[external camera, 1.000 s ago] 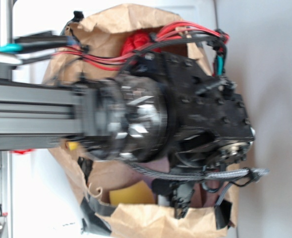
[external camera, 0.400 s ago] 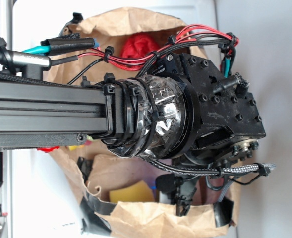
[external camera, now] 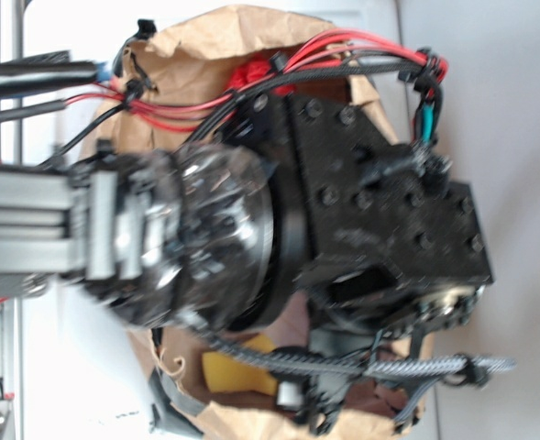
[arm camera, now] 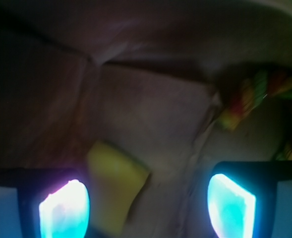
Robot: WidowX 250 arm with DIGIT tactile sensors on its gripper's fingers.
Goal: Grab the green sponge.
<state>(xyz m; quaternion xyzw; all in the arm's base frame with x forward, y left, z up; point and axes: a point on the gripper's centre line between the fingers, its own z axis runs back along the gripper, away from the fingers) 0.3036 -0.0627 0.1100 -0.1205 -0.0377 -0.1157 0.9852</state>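
Inside crumpled paper bag [external camera: 224, 41], foam sponge [arm camera: 113, 186]

My fingers [arm camera: 64, 208] glow pink and cyan; the sponge [arm camera: 113, 191] is yellow, the twisted cane [arm camera: 245, 96] striped red, yellow and green, the paper bag [external camera: 233, 37] brown

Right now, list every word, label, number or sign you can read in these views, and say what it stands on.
None can be read.
Exterior view: the black arm housing and brown paper bag show no print; the picture is motion-blurred.
Wrist view: dim and blurred; the yellow sponge, the striped cane and the glowing finger pads bear no lettering that shows.
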